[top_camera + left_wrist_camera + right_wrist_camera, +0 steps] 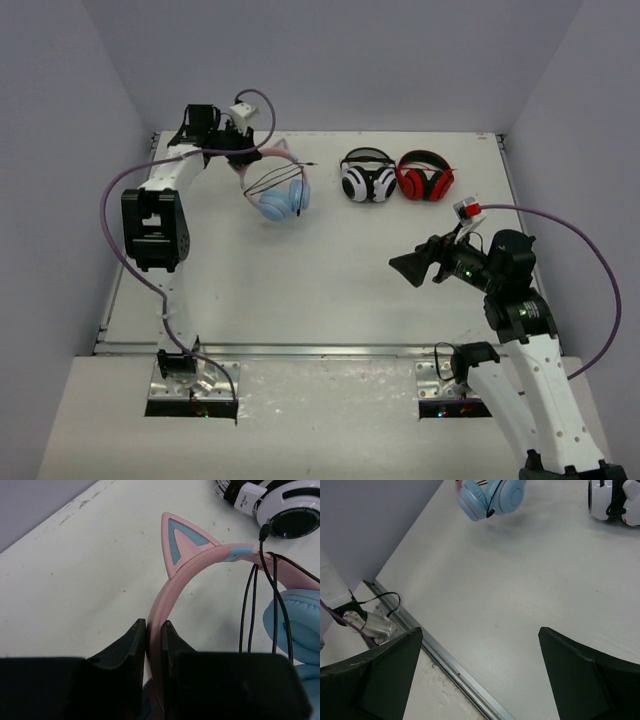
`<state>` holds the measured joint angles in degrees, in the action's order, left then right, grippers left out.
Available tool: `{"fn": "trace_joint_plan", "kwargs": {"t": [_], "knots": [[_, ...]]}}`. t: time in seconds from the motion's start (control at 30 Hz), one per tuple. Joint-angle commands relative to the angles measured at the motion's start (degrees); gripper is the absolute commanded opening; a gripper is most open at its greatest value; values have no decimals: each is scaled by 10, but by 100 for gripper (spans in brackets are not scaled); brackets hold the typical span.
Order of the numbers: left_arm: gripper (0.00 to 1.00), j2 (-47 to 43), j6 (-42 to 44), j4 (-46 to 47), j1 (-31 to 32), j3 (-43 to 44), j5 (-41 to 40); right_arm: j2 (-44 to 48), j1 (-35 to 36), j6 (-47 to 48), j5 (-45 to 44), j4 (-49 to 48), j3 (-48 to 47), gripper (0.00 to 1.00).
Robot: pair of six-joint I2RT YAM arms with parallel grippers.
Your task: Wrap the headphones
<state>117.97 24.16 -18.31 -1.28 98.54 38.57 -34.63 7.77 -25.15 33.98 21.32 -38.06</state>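
The headphones (283, 198) are at the table's back left, with a pink headband (200, 562), a cat ear (182, 542) and light-blue earcups (295, 625). Their thin black cable (250, 600) hangs in loops across the headband and down over the earcups. My left gripper (154, 625) is shut on the pink headband, one finger on each side of the band. It appears in the top view as well, the left gripper (245, 160) at the band's left end. My right gripper (480, 630) is wide open over bare table, far from the headphones (490, 492), with nothing between its fingers.
Black-and-white headphones (367, 178) and red-and-black headphones (425, 178) lie side by side at the back, right of the pink pair. The white pair (285, 505) is close to the cable. The table's metal front rail (445, 662) runs below the right gripper.
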Motion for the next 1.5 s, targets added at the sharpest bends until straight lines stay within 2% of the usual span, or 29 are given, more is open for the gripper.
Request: {"fn": "trace_joint_plan", "kwargs": {"t": [0.0, 0.03, 0.1, 0.17, 0.27, 0.33, 0.53, 0.6, 0.9, 1.0, 1.03, 1.07, 1.13, 1.17, 1.27, 1.47], "knots": [[0, 71, 82, -66, 14, 109, 113, 16, 4, -16, 43, -31, 24, 99], [0, 93, 91, -84, 14, 171, 134, 18, 5, -17, 48, -33, 32, 99], [0, 149, 108, -109, 14, 237, 155, 25, 5, -28, 60, -50, 43, 99], [1, 191, 113, -107, 14, 271, 164, 28, 5, -33, 68, -56, 56, 99], [8, 239, 119, -99, 14, 327, 188, 30, 5, -30, 77, -49, 60, 99], [13, 256, 121, -87, 14, 341, 203, 40, 5, -26, 74, -40, 63, 99], [3, 336, 59, 20, 18, 387, 208, 56, 6, -26, 64, -34, 69, 99], [2, 356, 53, 31, 23, 415, 201, 55, 6, -26, 65, -34, 69, 99], [1, 398, 53, 130, 37, 426, 201, 62, 7, -38, 70, -32, 77, 99], [2, 403, 72, 143, 52, 428, 168, 56, 7, -37, 66, -30, 84, 99], [3, 408, 87, 148, 57, 430, 158, 55, 7, -36, 66, -31, 85, 99], [10, 409, 92, 150, 63, 431, 149, 53, 7, -39, 68, -35, 89, 99], [13, 411, 100, 162, 66, 434, 122, 47, 7, -40, 68, -39, 95, 99], [23, 409, 105, 169, 68, 435, 105, 42, 8, -40, 70, -41, 97, 99], [42, 406, 125, 169, 69, 437, 82, 40, 8, -41, 73, -42, 101, 99], [54, 399, 156, 202, 69, 433, 57, 38, 10, -33, 65, -37, 106, 99]]}}
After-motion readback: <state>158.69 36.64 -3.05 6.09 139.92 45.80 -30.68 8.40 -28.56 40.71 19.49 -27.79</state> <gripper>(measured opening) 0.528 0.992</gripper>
